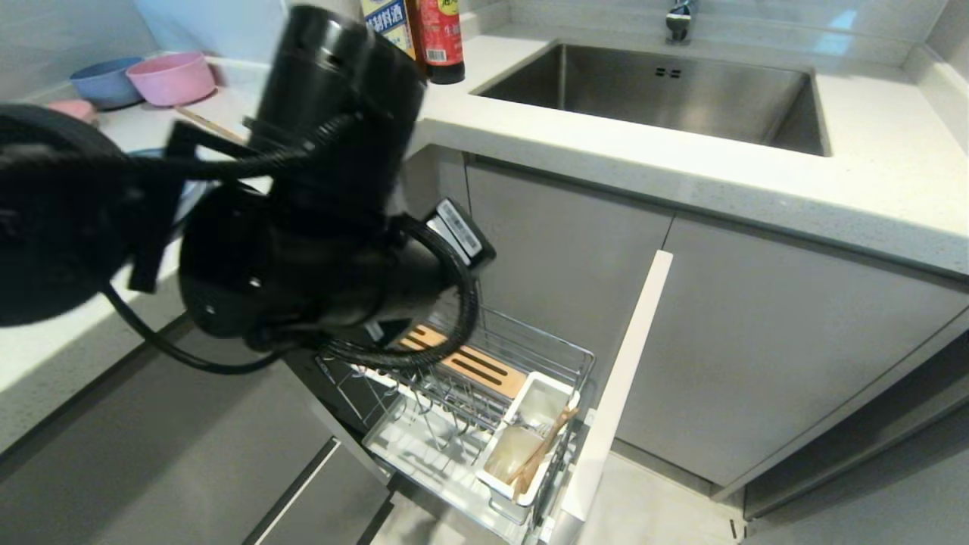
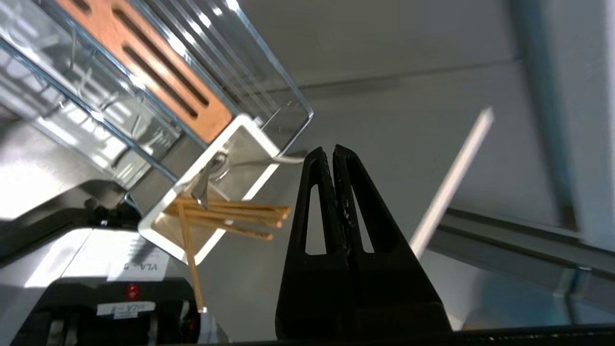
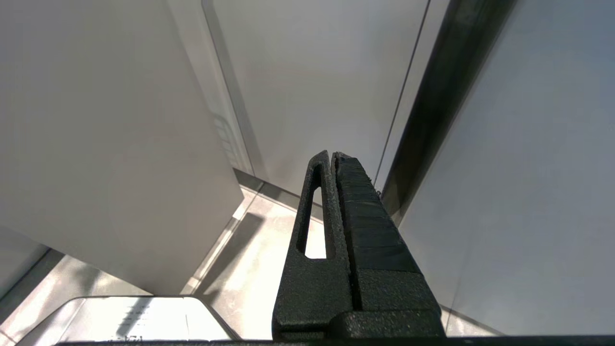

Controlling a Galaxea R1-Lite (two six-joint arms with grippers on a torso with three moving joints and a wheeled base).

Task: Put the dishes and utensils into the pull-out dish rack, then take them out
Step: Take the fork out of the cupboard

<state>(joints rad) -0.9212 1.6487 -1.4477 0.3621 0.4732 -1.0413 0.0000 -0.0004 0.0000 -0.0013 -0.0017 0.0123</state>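
- Head view: a pale speckled stone countertop (image 1: 757, 163) is seen running along an L-shaped corner, with a rectangular stainless-steel sink (image 1: 666, 94) sunk into it and grey flat-fronted cabinets (image 1: 757, 341) below.
- At the far left of the counter a small blue bowl (image 1: 106, 79) and a small pink bowl (image 1: 172, 77) are set touching; two labelled sauce bottles (image 1: 424, 34) stand near the sink.
- The chrome wire pull-out dish rack (image 1: 522, 356) is drawn out from the cabinets, its narrow pale front (image 1: 617, 393) standing open over a light tiled floor (image 1: 651, 507). A slotted light-wood strip (image 1: 473, 367) lies across the basket.
- The white plastic utensil cup (image 1: 530, 439) sits at the rack's front end; thin light-wood chopsticks (image 1: 541, 454) lean inside it.
- Much of the left half is covered by the black left arm (image 1: 318, 227), raised above the rack.
- Left wrist view: the left gripper (image 2: 331, 151) is seen pressed shut, empty, just beside the cup (image 2: 259, 178). The chopsticks (image 2: 230, 216) and a slim grey metal fork (image 2: 216, 168) rest in the cup.
- Right wrist view: the right gripper (image 3: 331, 156) is closed on nothing, hanging beside plain grey cabinet panels (image 3: 105, 144) above the glossy floor (image 3: 250, 269).
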